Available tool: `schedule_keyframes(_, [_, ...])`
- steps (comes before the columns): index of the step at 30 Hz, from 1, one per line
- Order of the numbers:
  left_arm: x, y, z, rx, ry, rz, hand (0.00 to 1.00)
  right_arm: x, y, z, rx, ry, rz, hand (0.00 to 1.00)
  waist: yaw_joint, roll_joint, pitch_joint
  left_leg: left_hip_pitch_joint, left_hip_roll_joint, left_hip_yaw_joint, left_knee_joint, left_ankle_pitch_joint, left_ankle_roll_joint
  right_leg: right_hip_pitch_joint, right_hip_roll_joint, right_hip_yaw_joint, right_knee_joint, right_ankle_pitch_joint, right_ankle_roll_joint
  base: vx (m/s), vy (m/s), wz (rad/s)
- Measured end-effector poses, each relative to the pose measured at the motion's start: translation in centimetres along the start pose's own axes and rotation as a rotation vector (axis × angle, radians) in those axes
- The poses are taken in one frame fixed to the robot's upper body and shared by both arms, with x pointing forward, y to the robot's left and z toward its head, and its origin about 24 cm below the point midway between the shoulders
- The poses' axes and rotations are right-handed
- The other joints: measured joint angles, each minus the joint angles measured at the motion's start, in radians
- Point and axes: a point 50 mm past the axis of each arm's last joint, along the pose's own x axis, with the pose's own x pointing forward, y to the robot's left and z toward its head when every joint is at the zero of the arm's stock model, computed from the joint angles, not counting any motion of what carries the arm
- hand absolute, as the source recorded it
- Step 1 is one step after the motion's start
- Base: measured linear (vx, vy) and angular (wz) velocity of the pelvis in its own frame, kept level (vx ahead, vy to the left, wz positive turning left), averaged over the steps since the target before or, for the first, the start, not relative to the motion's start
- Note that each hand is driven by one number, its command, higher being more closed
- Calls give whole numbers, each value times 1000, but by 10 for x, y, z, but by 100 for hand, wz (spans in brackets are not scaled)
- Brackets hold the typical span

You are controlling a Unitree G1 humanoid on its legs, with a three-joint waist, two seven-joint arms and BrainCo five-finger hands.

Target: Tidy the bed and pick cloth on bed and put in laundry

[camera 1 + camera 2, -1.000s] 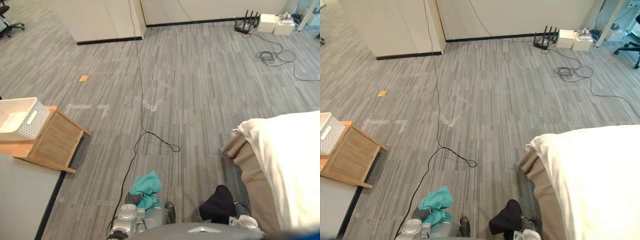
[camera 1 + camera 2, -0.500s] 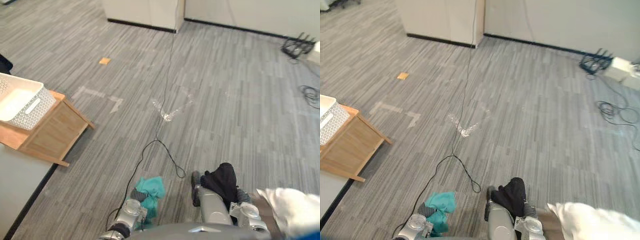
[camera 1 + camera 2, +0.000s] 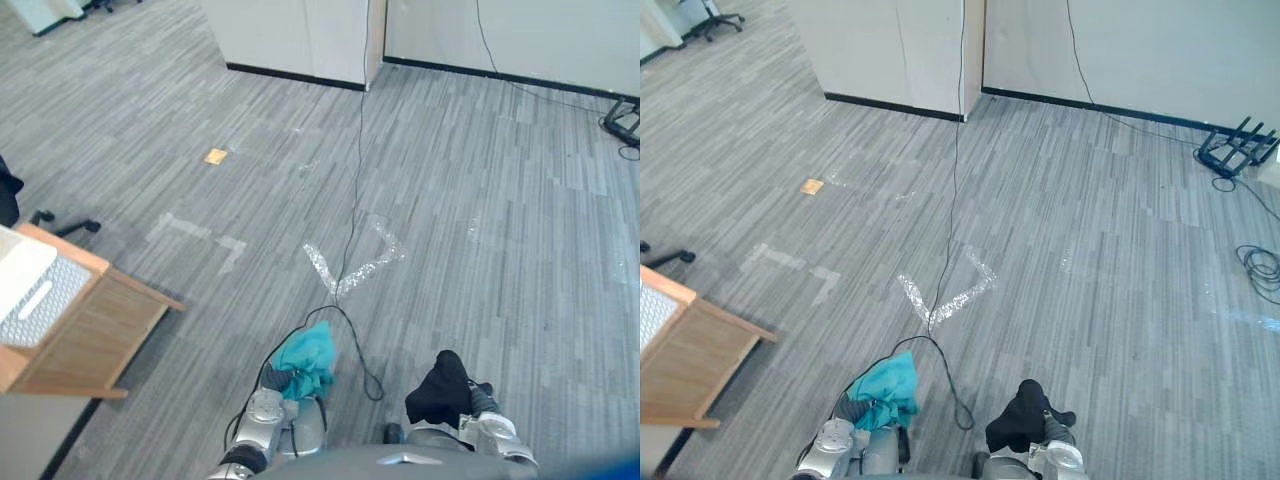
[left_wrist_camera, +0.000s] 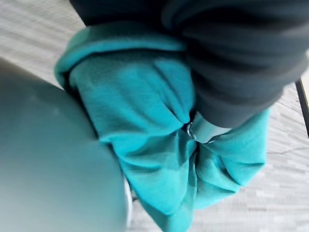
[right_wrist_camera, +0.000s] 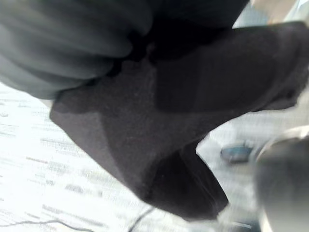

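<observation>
Your left hand [image 3: 272, 382] clenches the teal cloth [image 3: 308, 355]. The black cloth [image 3: 438, 388] drapes over your right hand [image 3: 480, 398], so I cannot tell its grip. Both look light and limp, so hold them mid-bunch.

**Hidden, Cropped, Too Small**

Buried most of the left hand [image 4: 241, 58] in teal cloth [image 4: 145, 125]. Swallowed the right hand [image 5: 72, 43] likewise in black cloth [image 5: 169, 121], blurred throughout. Cropped the white basket [image 3: 35, 295] and the wooden stand [image 3: 100, 335] under it at the eight o'clock edge, and a black rack [image 3: 628, 115] at two o'clock. Left the tan scrap [image 3: 216, 156] at eleven o'clock too small to identify.
</observation>
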Motion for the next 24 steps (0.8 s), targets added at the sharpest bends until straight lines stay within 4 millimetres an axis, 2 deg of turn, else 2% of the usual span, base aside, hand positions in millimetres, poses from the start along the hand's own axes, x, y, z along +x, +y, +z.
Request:
schedule_keyframes(1, [0,0,1,-4,-1,-1,100,0,0,-2,-1,5,-2,100,2,1,-1,-7,-10,24,-80,69,31,16,-9,-11,-3,-16,11,247,255,21])
schedule_keyframes(2, [1,3,2,3,-5,6,100,-2,0,-7,-24,15,-6,100,25,-21,-11,4,-35,88,-119,145,102,39,-43,-14,-12,-37,27,329,230,23])
schedule_keyframes(3, [2,3,3,7,-5,7,100,-2,2,-8,-46,14,-4,100,31,-29,-32,-17,-50,104,-91,116,117,31,-59,-23,-23,-8,36,525,338,36])
schedule_keyframes(4, [3,5,7,1,-14,12,100,-2,6,-6,-52,8,5,100,33,-27,-32,-65,2,173,42,88,157,44,-54,-39,-36,55,65,461,264,36])
schedule_keyframes(5, [4,8,11,-25,-24,24,100,-3,13,-6,-47,9,19,100,45,-17,-24,-97,51,209,159,69,184,58,-37,-37,-35,90,82,348,285,40])
schedule_keyframes(6, [6,14,12,-55,-27,52,100,-3,15,-4,-38,8,21,100,62,-28,-29,-140,66,238,258,23,153,93,-24,-30,-28,125,106,342,237,63])
schedule_keyframes(7, [3,10,3,-45,9,45,100,-6,9,-21,-38,43,3,100,63,-27,-72,-106,8,229,76,58,199,95,-22,-48,42,133,120,436,307,78])
schedule_keyframes(8, [-1,9,-9,-43,44,39,100,-7,5,-26,-48,57,-9,100,61,-27,-92,-51,-17,219,14,-17,219,70,-25,-43,167,128,128,407,296,104])
schedule_keyframes(9, [-1,11,-11,-47,53,47,100,-7,5,-28,-48,65,-9,100,50,-52,-93,-18,-63,208,-24,-11,209,41,-58,-41,278,137,143,374,326,112])
schedule_keyframes(10, [-1,14,-14,-39,68,52,100,-8,2,-31,-33,79,-20,100,52,-68,-92,56,-131,157,-108,-15,206,-57,-96,0,526,238,234,276,304,133])
schedule_keyframes(11, [-1,12,-15,-43,78,49,100,-7,1,-30,-23,77,-29,100,44,-66,-89,102,-162,112,-137,-15,213,-131,-99,48,710,296,255,259,351,160])
schedule_keyframes(12, [-3,10,-22,-37,116,43,100,-6,-2,-27,-10,65,-38,100,38,-54,-81,180,-192,51,-162,-30,214,-201,-122,48,910,282,250,145,305,176])
schedule_keyframes(13, [-4,5,-25,-36,131,32,100,-5,-7,-21,-10,42,-49,100,25,-37,-71,266,-210,-18,-194,-37,214,-255,-152,7,1042,230,222,80,242,167])
schedule_keyframes(14, [-4,3,-25,-34,134,27,100,-4,-10,-18,-12,28,-57,100,22,-26,-69,306,-213,-53,-212,-38,213,-284,-166,-16,1079,203,198,-23,192,171])
schedule_keyframes(15, [-5,-1,-26,-36,140,19,100,-3,-16,-12,-8,2,-72,100,17,-8,-67,368,-213,-133,-242,-38,213,-344,-192,-67,1098,152,135,-86,162,185])
schedule_keyframes(16, [-5,-3,-26,-27,145,16,100,-2,-20,-7,15,-20,-88,100,14,-6,-59,419,-211,-214,-261,-38,213,-398,-210,-90,1064,83,116,-15,100,192])
schedule_keyframes(17, [-5,-3,-26,-22,150,15,100,-2,-21,-5,23,-27,-94,100,10,-8,-51,444,-207,-251,-267,-38,212,-421,-211,-86,1025,55,111,224,-38,208])
schedule_keyframes(18, [-4,-3,-24,-21,150,23,100,-1,-25,-2,25,-37,-107,100,-6,-5,-47,475,-192,-323,-272,-44,203,-457,-203,-73,904,21,123,367,-131,167])
schedule_keyframes(19, [-4,-3,-25,-21,152,27,100,-1,-26,-1,25,-39,-111,100,-10,-8,-46,490,-180,-352,-272,-47,198,-469,-194,-56,827,14,121,486,-201,202])
schedule_keyframes(20, [-4,-2,-25,-21,151,38,100,-1,-31,-1,17,-38,-124,100,-13,1,-38,510,-151,-402,-272,-60,186,-493,-165,-8,651,17,126,484,-235,184])
schedule_keyframes(21, [-4,-2,-24,-26,144,46,100,-1,-31,-2,11,-36,-125,100,-14,-7,-29,532,-118,-442,-273,-84,165,-502,-140,44,450,56,139,484,-264,172])
schedule_keyframes(22, [-4,0,-24,-35,139,51,100,-1,-30,-3,8,-33,-121,100,-13,-14,-27,538,-107,-456,-273,-99,148,-508,-135,68,339,100,144,453,-339,142])
schedule_keyframes(23, [-3,6,-25,-38,131,69,100,-2,-23,-9,4,-11,-103,100,-6,-48,-31,549,-91,-467,-274,-137,122,-524,-131,105,203,219,160,468,-382,107])
schedule_keyframes(24, [-6,3,-29,-82,157,72,100,-1,-33,-4,-3,-20,-124,100,-3,-5,-23,573,-33,-483,-278,-161,101,-511,-89,90,251,230,149,457,-366,77])
